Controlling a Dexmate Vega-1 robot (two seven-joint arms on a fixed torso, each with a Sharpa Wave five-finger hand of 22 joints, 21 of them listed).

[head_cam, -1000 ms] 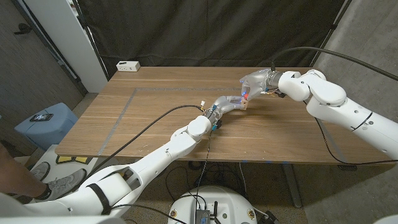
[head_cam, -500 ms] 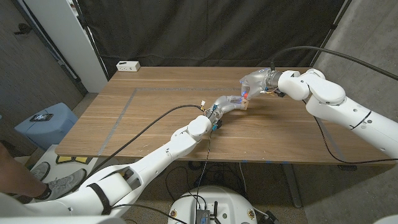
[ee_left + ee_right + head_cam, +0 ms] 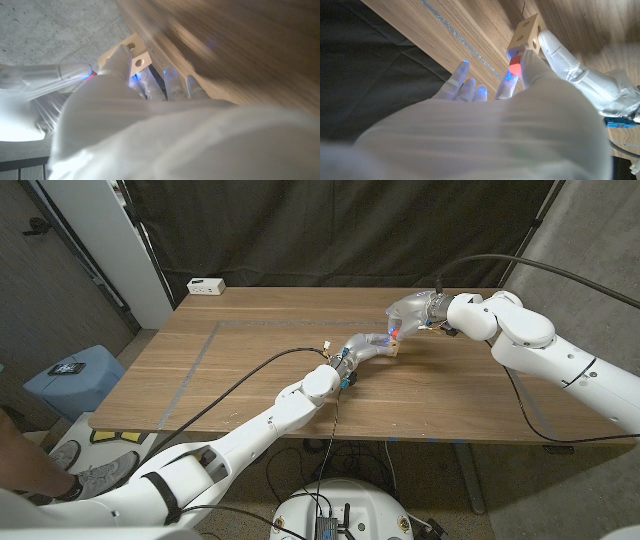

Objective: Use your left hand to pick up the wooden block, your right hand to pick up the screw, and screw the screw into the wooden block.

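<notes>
Above the desk (image 3: 250, 370) just right of its middle, the left hand (image 3: 368, 348) grips the small, rigid, probably light wooden block (image 3: 526, 33) by its sides while the right hand (image 3: 405, 315) pinches the red-headed screw (image 3: 514, 65) against its drilled face.

A wooden table (image 3: 250, 380) takes up the middle of the room, with a thin grey line of tape (image 3: 196, 363) marking a rectangle on its top. Up at eleven o'clock, near the far corner, a small white box (image 3: 206, 285) sits on the wood. A black curtain (image 3: 330, 225) hangs behind the table at twelve. Off the table at nine o'clock stands a blue stool (image 3: 72, 380) with a dark gadget (image 3: 68, 369) lying on it. At seven o'clock a person's leg and shoe (image 3: 85, 480) show on the floor.
</notes>
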